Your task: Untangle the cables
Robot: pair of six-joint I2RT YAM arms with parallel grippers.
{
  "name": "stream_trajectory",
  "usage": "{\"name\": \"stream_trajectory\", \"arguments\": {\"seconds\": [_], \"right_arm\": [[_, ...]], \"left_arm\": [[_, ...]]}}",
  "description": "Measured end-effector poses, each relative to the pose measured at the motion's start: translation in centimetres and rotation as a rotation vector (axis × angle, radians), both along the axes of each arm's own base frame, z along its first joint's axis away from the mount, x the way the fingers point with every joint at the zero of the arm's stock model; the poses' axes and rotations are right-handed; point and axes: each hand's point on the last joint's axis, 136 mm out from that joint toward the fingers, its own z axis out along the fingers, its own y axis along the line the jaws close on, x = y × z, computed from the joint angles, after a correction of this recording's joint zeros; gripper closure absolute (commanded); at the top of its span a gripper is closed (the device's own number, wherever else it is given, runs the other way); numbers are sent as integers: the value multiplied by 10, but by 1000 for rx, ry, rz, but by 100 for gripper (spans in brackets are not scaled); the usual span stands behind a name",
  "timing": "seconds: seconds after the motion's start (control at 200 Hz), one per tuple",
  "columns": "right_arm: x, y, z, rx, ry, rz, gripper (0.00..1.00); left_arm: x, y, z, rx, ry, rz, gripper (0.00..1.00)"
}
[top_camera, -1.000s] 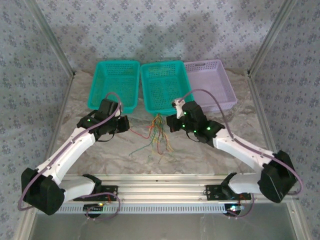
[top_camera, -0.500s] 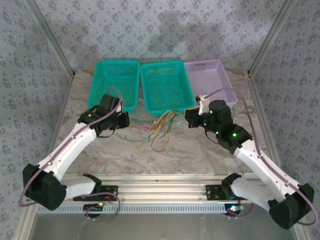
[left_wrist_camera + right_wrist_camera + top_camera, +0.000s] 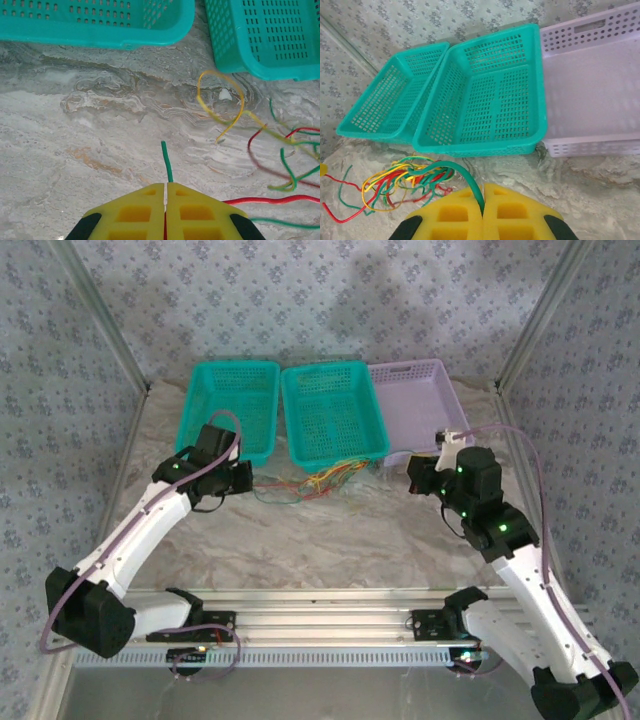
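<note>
The cables (image 3: 318, 480), thin red, green and yellow wires, lie tangled and drawn out sideways on the marble table just in front of the middle teal basket (image 3: 330, 412). My left gripper (image 3: 246, 478) is at their left end. Its yellow jaws (image 3: 165, 186) are shut on a green cable (image 3: 166, 161), whose tip pokes out ahead, and a bit of red shows in the slit. My right gripper (image 3: 411, 476) is at their right end, shut (image 3: 483, 192) on another green cable (image 3: 466, 176) that runs back into the tangle (image 3: 402, 181).
Three baskets stand in a row at the back: a teal one (image 3: 230, 410) on the left, the middle teal one, and a lilac one (image 3: 425, 405) on the right. Metal frame posts (image 3: 105, 330) flank the table. Bare marble (image 3: 330, 540) lies between the arms.
My right gripper has swung right and back with its green cable. The hanging bundle is now stretched out sideways before the middle basket. My left gripper shifted slightly left.
</note>
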Motion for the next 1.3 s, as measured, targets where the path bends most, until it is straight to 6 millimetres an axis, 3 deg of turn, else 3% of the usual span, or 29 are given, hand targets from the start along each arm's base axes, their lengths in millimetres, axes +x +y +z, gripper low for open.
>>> {"name": "stream_trajectory", "arguments": {"seconds": [0.295,0.55,0.804,1.014,1.144,1.299], "right_arm": [[-2,-12,0,4,16,-45,100],[-3,-19,-4,3,31,-78,100],[1,-33,-43,-6,134,-167,100],[3,-15,-70,56,190,-104,100],[4,4,-68,80,187,-29,89],[4,23,-68,102,189,46,49]], "left_arm": [[-2,7,7,15,-24,13,100],[-11,8,53,-87,-170,2,100],[-15,-7,85,-215,-262,-52,100],[-17,-25,99,-335,-270,-92,100],[-17,-34,103,-393,-256,-109,100],[-15,-45,106,-445,-243,-126,100]]}}
